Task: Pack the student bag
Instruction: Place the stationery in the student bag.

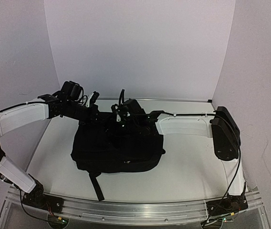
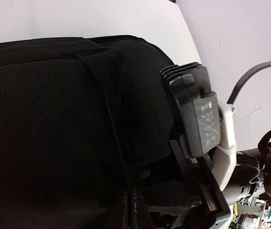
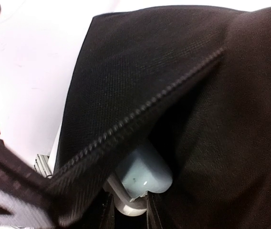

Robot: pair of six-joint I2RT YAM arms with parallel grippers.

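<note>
Zip teeth point(image 3: 173, 88) are crossing the right wrist view, a pale item point(image 3: 142, 174) sitting in the gap; whether the right gripper point(image 1: 123, 117) is clamping it, I cannot tell. Limp student bag point(image 1: 119, 150) is lying mid-frame, the closed left gripper point(image 1: 96, 114) seemingly pinching its seamed upper-left rim, the firmest hold

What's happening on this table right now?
A two-armed robot is working at the far edge of the black student bag, which lies flat on the table. The left pincer is shut there. The right pincer reaches under the zipper into the opening, where a pale rounded object sits at its tip.
</note>
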